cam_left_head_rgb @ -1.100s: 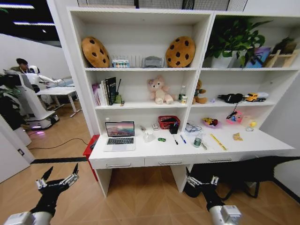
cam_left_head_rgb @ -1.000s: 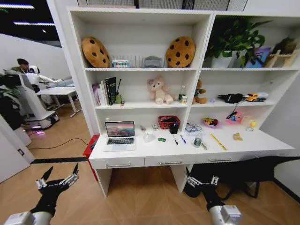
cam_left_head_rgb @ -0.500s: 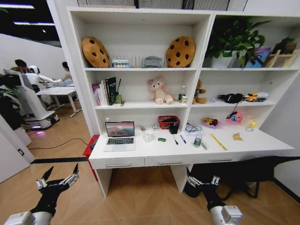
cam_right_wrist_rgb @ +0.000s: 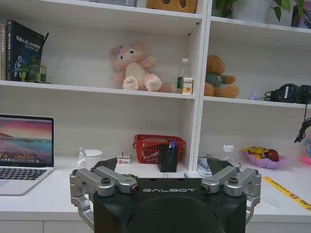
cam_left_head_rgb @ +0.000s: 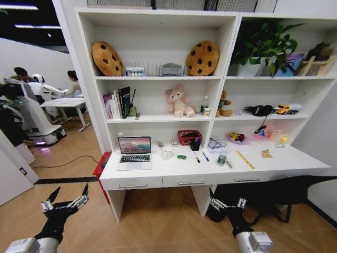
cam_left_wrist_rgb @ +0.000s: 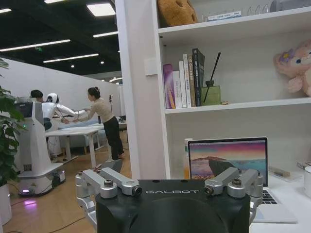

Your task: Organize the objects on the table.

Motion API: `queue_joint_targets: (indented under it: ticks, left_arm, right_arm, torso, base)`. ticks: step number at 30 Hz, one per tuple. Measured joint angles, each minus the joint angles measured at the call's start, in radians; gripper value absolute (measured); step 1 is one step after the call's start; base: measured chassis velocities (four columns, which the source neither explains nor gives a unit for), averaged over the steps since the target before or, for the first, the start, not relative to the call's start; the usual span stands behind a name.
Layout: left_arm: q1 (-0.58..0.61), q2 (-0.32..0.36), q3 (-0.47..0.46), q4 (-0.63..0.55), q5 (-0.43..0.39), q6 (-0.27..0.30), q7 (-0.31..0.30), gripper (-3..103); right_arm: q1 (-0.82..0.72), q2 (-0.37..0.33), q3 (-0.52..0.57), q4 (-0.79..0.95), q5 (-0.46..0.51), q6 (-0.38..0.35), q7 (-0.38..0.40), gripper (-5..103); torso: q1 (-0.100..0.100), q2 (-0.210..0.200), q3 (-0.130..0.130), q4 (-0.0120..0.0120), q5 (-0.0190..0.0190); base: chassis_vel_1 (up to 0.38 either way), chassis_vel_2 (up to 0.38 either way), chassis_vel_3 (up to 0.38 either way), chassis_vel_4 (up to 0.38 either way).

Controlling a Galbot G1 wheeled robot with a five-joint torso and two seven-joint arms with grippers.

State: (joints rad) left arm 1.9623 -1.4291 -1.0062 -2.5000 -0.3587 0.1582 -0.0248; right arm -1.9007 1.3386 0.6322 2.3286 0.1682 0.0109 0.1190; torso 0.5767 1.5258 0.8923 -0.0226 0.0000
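On the long white table (cam_left_head_rgb: 163, 169) a silver laptop (cam_left_head_rgb: 134, 153) stands open at the left. To its right lie a tiny green toy car (cam_left_head_rgb: 181, 156), loose pens (cam_left_head_rgb: 196, 157), a black pen cup (cam_left_head_rgb: 195, 144) and a small clear bottle (cam_left_head_rgb: 222, 158). My left gripper (cam_left_head_rgb: 66, 200) hangs open low over the floor, left of the table's front. My right gripper (cam_left_head_rgb: 226, 203) is open in front of the table's front edge. In the right wrist view the right gripper (cam_right_wrist_rgb: 164, 172) faces the pen cup (cam_right_wrist_rgb: 167, 158) and the laptop (cam_right_wrist_rgb: 24, 150). The left gripper (cam_left_wrist_rgb: 170, 172) faces the laptop (cam_left_wrist_rgb: 228, 162).
A red basket (cam_left_head_rgb: 188, 137), a white mug (cam_left_head_rgb: 167, 153) and a yellow ruler (cam_left_head_rgb: 245, 159) also sit on the table. Shelves above hold books, plush toys and cookie cushions. A dark chair stands at the table's right side. Open wooden floor lies before the table.
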Motion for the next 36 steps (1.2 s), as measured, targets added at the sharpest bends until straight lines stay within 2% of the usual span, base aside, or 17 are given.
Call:
queue_joint_targets:
  ticks: [8, 9, 10, 15, 17, 21, 23, 24, 26, 28, 32, 36]
  left_arm:
    - [0.002, -0.001, 0.004, 0.000, 0.007, -0.001, 0.001, 100]
    - [0.002, -0.002, 0.004, 0.000, 0.008, -0.002, 0.001, 100]
    - [0.002, -0.002, 0.005, 0.000, 0.009, -0.004, 0.001, 100]
    - [0.001, -0.003, 0.004, 0.004, 0.012, -0.007, 0.001, 100]
    - [0.001, -0.002, 0.002, 0.004, 0.012, -0.008, 0.001, 100]
    - [0.000, -0.001, 0.000, 0.010, 0.013, -0.012, 0.001, 100]
    - [0.001, -0.001, -0.001, 0.014, 0.014, -0.015, 0.001, 99]
    - [0.001, 0.001, -0.002, 0.016, 0.014, -0.017, 0.001, 99]
    - [0.001, 0.002, -0.003, 0.019, 0.017, -0.020, 0.001, 99]
    - [0.000, 0.003, -0.004, 0.024, 0.023, -0.026, 0.002, 99]
    - [0.000, 0.006, -0.006, 0.038, 0.030, -0.034, -0.001, 100]
    - [-0.006, 0.036, -0.007, 0.046, 0.034, -0.033, -0.008, 100]
  right_arm:
    - [-0.001, -0.002, -0.001, 0.000, 0.000, 0.000, -0.002, 100]
    - [0.000, -0.003, -0.001, -0.001, 0.000, 0.001, -0.002, 100]
    - [0.001, -0.003, -0.001, -0.002, -0.003, 0.000, -0.001, 100]
    - [0.002, -0.002, -0.002, -0.006, -0.008, 0.001, 0.002, 100]
    - [0.005, -0.001, -0.003, -0.010, -0.008, 0.016, 0.003, 100]
    - [0.017, 0.000, -0.004, -0.021, -0.003, 0.045, 0.002, 100]
    - [0.027, -0.003, -0.001, -0.025, 0.003, 0.058, 0.001, 100]
    - [0.027, -0.004, 0.001, -0.025, 0.004, 0.063, -0.001, 100]
    - [0.027, -0.006, 0.001, -0.025, 0.004, 0.071, -0.009, 100]
    - [0.027, -0.006, 0.001, -0.026, 0.006, 0.084, -0.019, 100]
    - [0.031, -0.008, 0.007, -0.033, 0.012, 0.100, -0.039, 100]
    - [0.035, -0.010, 0.013, -0.042, 0.015, 0.103, -0.048, 100]
  torso:
    - [0.000, 0.000, 0.000, -0.0002, -0.0004]
    - [0.000, 0.000, 0.000, 0.0003, 0.0008]
    - [0.000, 0.000, 0.000, 0.0000, -0.0004]
    - [0.000, 0.000, 0.000, -0.0002, -0.0003]
    - [0.000, 0.000, 0.000, 0.0000, 0.0006]
    - [0.000, 0.000, 0.000, -0.0002, -0.0003]
    - [0.001, 0.000, 0.000, 0.0000, 0.0009]
    - [0.001, 0.000, 0.000, 0.0000, -0.0003]
    - [0.001, 0.000, 0.000, -0.0001, -0.0004]
    - [0.002, -0.001, 0.001, -0.0004, -0.0002]
    - [0.001, -0.001, 0.000, 0.0004, -0.0002]
    - [-0.001, 0.000, 0.000, 0.0001, 0.0001]
  base:
    - [-0.159, 0.153, 0.169, -0.152]
    - [-0.195, 0.235, 0.221, -0.257]
    - [-0.214, 0.235, 0.283, -0.233]
    - [-0.258, 0.248, 0.268, -0.257]
    - [-0.273, 0.288, 0.300, -0.324]
    - [-0.311, 0.333, 0.326, -0.321]
    - [-0.319, 0.325, 0.329, -0.373]
    - [-0.304, 0.327, 0.299, -0.264]
    - [-0.273, 0.278, 0.299, -0.264]
    - [-0.241, 0.186, 0.111, -0.193]
    - [-0.080, 0.127, 0.028, -0.017]
    - [0.037, -0.047, -0.020, 0.026]
